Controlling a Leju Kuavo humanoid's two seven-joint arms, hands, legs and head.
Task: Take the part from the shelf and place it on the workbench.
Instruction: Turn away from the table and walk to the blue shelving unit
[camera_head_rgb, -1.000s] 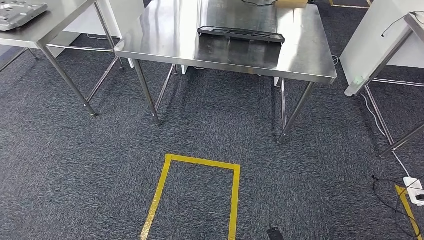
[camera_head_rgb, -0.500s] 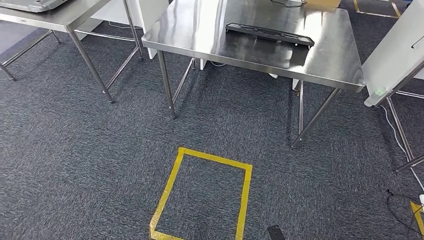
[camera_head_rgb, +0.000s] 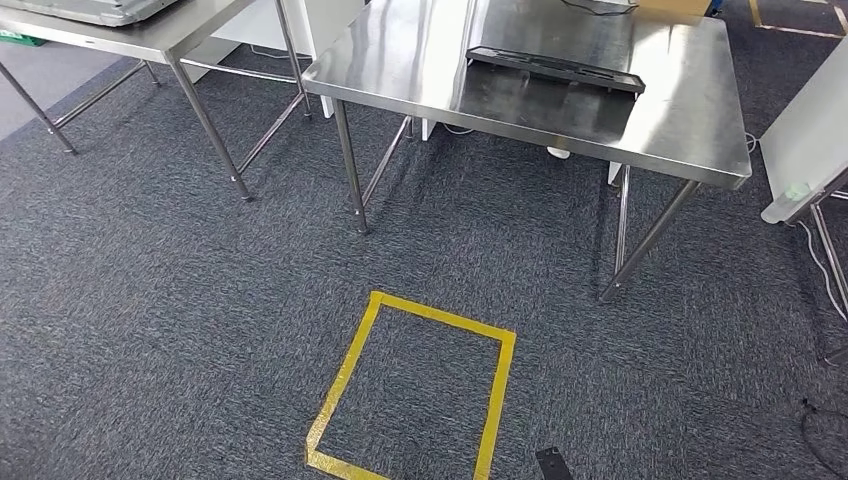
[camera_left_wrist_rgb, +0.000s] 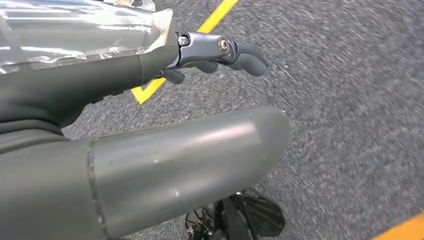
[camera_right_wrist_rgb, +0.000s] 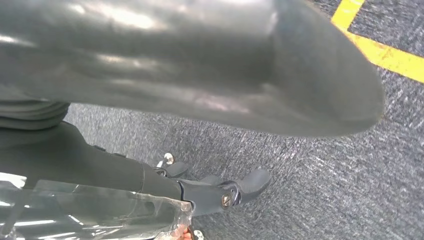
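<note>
The left hand (camera_left_wrist_rgb: 210, 52) and the right hand (camera_right_wrist_rgb: 220, 190) hang low over the grey carpet (camera_head_rgb: 150, 330), fingers (camera_left_wrist_rgb: 247, 57) loosely curled and holding nothing; a clear film wraps each hand's back. A long black part (camera_head_rgb: 555, 69) lies flat on the steel worktop (camera_head_rgb: 520, 110), near its middle. Whether this is the task's part cannot be told. No shelf is visible. A yellow tape square (camera_head_rgb: 415, 385) marks the floor before the worktop. The step in hand appears to be walking; steady footing and quiet arms would serve it best.
</note>
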